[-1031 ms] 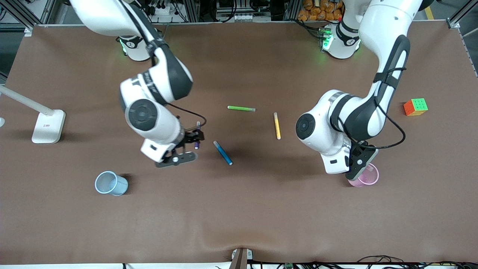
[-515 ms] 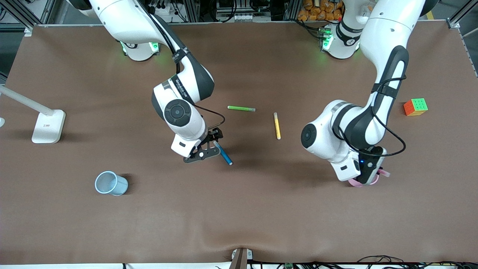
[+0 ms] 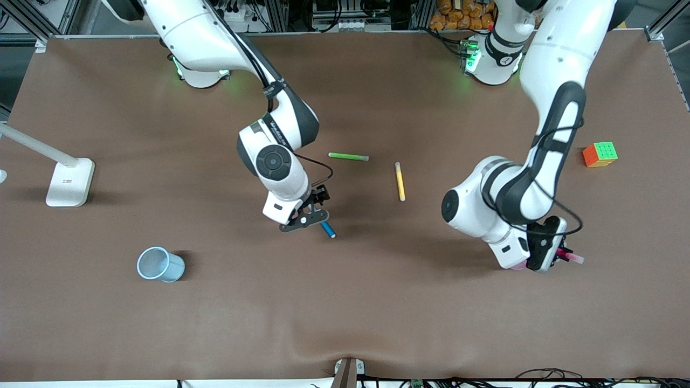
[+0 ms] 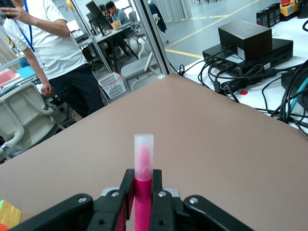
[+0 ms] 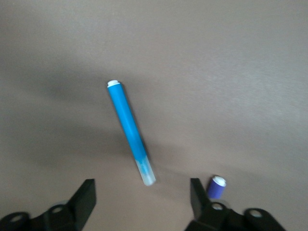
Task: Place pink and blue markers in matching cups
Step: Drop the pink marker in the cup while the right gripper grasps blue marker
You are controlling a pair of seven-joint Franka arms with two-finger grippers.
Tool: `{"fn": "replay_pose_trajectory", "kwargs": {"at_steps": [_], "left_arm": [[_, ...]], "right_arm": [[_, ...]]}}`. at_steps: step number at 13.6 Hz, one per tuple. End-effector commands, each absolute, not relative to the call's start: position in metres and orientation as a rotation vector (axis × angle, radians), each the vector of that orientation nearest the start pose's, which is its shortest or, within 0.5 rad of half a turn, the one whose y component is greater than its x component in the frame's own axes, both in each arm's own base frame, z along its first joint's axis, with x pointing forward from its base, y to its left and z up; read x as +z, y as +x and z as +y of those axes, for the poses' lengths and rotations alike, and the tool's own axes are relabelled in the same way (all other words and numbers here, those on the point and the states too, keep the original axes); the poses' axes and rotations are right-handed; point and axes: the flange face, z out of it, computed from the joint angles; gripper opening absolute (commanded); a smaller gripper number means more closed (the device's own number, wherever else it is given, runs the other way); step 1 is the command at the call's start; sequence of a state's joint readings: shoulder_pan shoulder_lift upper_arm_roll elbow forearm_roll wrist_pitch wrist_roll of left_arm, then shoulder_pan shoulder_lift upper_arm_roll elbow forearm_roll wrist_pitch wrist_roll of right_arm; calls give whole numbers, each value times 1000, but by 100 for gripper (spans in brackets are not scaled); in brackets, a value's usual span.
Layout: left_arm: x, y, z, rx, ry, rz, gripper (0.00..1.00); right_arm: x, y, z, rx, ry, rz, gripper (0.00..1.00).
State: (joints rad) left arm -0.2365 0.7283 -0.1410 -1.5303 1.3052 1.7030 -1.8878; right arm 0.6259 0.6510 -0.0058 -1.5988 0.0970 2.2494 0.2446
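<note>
The left gripper [image 3: 560, 254] pinches the pink marker [image 3: 572, 258] tight over the pink cup [image 3: 518, 265], which is mostly hidden; tip it upright before letting go. The blue cup [image 3: 159, 264] waits alone. The right gripper [image 3: 314, 213], fingers spread, hangs over the blue marker [image 5: 130, 132]; it should straddle the middle, missing the purple pen [image 5: 216, 186].

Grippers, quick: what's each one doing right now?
Left gripper: shut on the pink marker, over the pink cup.
Right gripper: jaws open, empty, over the blue marker.
</note>
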Motion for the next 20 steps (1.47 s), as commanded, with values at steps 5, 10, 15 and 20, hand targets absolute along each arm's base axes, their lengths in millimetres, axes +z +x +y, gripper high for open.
{"fn": "replay_pose_trajectory", "kwargs": {"at_steps": [5, 10, 15, 20], "left_arm": [[221, 679, -150, -1004, -1817, -938, 0], [221, 677, -156, -992, -1829, -915, 100], [291, 675, -160, -803, -1949, -919, 100], [403, 655, -168, -541, -2220, -908, 100]], "right_arm": [[221, 554, 412, 21, -3054, -536, 73], [204, 551, 413, 33, -3080, -569, 68], [194, 550, 416, 8, -3074, -576, 60], [188, 549, 418, 4, -3073, -582, 50]]}}
